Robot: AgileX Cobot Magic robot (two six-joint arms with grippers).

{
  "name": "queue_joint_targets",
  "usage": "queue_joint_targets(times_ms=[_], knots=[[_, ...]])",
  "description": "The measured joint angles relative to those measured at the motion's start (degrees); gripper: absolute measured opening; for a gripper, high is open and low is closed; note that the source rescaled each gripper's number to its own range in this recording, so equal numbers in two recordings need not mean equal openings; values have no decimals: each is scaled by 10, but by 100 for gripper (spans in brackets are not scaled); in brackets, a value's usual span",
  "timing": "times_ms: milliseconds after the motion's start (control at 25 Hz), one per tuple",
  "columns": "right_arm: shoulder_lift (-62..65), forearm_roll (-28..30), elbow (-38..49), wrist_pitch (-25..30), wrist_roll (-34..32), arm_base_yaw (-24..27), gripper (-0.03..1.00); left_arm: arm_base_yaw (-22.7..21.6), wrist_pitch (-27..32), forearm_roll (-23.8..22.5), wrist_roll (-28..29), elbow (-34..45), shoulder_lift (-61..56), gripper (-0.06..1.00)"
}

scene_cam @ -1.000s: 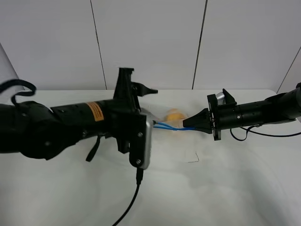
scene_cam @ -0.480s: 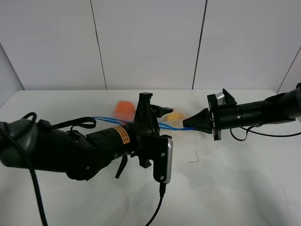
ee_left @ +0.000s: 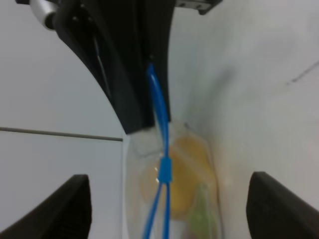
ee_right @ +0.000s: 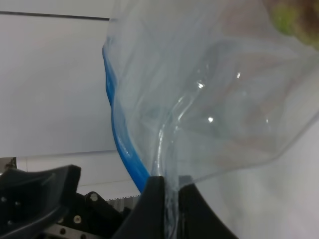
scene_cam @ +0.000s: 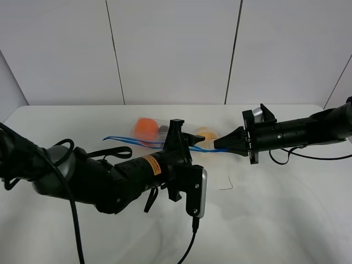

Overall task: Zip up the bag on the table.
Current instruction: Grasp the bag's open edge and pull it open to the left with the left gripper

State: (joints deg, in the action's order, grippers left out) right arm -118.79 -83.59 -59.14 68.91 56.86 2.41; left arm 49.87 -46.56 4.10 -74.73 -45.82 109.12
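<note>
A: White wall panels [scene_cam: 176, 49] behind, white table [scene_cam: 275, 209] below. Where is the bag?

B: The bag [scene_cam: 157, 136] sits near the far edge of the table, about midway along it. It is clear and crinkly, with an orange [scene_cam: 146, 127] at one end and a yellow fruit [scene_cam: 207, 133] at the other.

A: And the zipper?

B: The blue zipper strip [scene_cam: 126, 140] runs along the bag's near side. In the left wrist view the small blue slider [ee_left: 164, 172] sits over the yellow fruit, and the two blue lines spread apart past it.

A: The grippers?

B: The right gripper [scene_cam: 218, 146] is clenched on the bag's corner at the end of the strip. Its wrist view shows plastic pinched between the fingers [ee_right: 154, 199]. The left gripper [scene_cam: 184, 132] stands with jaws wide apart, grasping nothing, the bag lying between its fingers
</note>
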Motion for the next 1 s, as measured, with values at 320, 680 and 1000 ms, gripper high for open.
queue_joint_targets(times_ms=[320,680,1000], knots=[[0,0,0,0,0,0,0,0,-11,-1,2,-27,40,98],[0,1,0,0,0,0,0,-1,-23,-2,2,-35,53,78],[0,1,0,0,0,0,0,-1,-25,-2,2,-43,54,51]])
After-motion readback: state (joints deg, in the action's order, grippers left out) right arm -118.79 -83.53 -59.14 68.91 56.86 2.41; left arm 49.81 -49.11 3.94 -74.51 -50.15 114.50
